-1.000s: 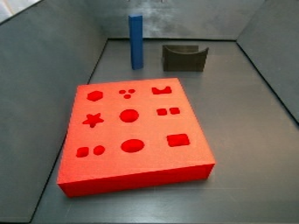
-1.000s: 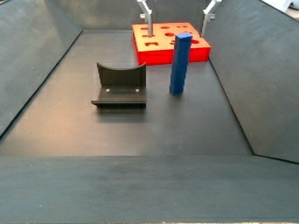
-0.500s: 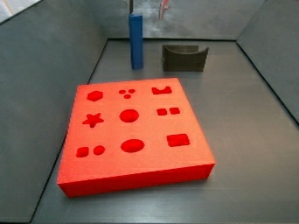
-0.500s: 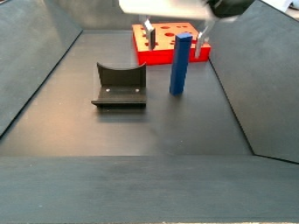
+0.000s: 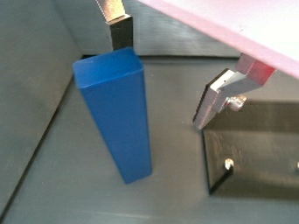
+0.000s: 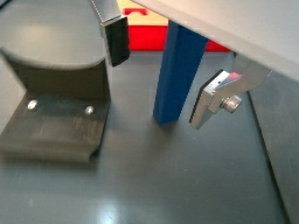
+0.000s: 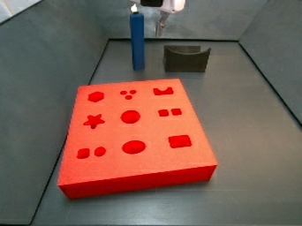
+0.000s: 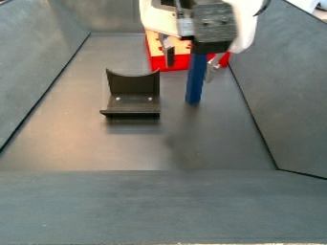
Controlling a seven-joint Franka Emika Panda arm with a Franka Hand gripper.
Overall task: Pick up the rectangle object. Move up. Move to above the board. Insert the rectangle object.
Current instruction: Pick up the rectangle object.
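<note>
A dark grey floor [image 8: 153, 182] fills the enclosure, matte with a faint sheen. Plain grey walls [image 7: 59, 53] slope up on both sides and meet a back wall in both side views. Lighting is even and soft.

The end effector [image 6: 163, 66] hangs low near the fixture [image 8: 130, 94].

The gripper [image 6: 163, 74] hangs low above the floor, fingers [image 6: 115, 41] spread apart.

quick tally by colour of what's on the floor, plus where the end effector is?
Blue: 1, the rectangle object, upright.
Red: 1, the board.
Dark grey: 1, the fixture.
Total: 3.
The end effector is open, its fingers both on one side of the bar's top, not touching.
</note>
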